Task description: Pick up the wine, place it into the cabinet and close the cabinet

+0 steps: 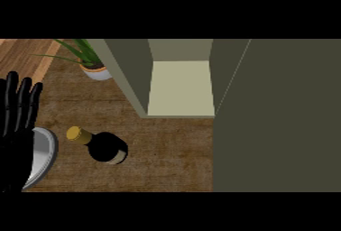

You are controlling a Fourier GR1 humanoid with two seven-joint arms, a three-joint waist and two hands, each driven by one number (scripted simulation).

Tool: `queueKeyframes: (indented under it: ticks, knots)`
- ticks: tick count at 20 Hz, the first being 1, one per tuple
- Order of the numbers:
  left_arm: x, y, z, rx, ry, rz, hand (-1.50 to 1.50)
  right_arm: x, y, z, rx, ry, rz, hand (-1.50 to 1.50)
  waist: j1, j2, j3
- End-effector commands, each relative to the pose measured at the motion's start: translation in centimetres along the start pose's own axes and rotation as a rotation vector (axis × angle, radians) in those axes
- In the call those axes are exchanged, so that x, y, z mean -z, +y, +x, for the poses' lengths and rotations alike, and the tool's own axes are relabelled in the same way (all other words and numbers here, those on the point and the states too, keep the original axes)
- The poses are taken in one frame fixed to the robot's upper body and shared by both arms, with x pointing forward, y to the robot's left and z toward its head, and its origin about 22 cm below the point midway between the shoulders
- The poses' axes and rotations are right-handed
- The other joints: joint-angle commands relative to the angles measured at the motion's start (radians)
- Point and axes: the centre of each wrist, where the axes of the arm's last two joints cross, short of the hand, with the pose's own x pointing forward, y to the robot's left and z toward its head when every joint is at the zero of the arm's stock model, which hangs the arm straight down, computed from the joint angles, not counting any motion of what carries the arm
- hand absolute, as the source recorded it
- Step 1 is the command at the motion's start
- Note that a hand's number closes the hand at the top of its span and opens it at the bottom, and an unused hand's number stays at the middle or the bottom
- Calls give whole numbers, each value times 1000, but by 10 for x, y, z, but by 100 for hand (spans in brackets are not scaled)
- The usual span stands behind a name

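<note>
A dark wine bottle [106, 147] with a yellow cap stands on the brown counter, left of centre. Behind it is the olive cabinet [180, 88], its pale inside shelf showing, and its open door [279, 117] fills the right side of the view. My left hand [16, 117] rests open at the left edge, fingers up, well to the left of the bottle. No right hand shows.
A grey round plate [41, 155] lies at the left edge, partly under my left hand. A potted green plant [93, 67] stands at the back left beside the cabinet's left wall. Bare counter [166, 158] lies in front of the cabinet.
</note>
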Motion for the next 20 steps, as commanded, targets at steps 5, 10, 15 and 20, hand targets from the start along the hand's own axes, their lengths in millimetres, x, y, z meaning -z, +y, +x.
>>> queueKeyframes:
  ticks: [5, 10, 15, 20]
  knots:
    - [-29, 27, -9, -151, 2, -236, -150, -32, -3, 12, 3, 34, 41, -150, -15, -3, -39]
    - [-31, 29, 0, -396, 156, -280, -150, -30, 12, 37, 92, 99, 286, -150, -12, -3, -38]
    - [-43, 44, 37, -405, 179, -278, -150, -25, 23, 84, 111, 101, 259, -150, -2, -2, -38]
    - [-58, 44, 60, -422, 193, -259, -150, -17, 23, 106, 89, 113, 277, -150, -4, -1, -38]
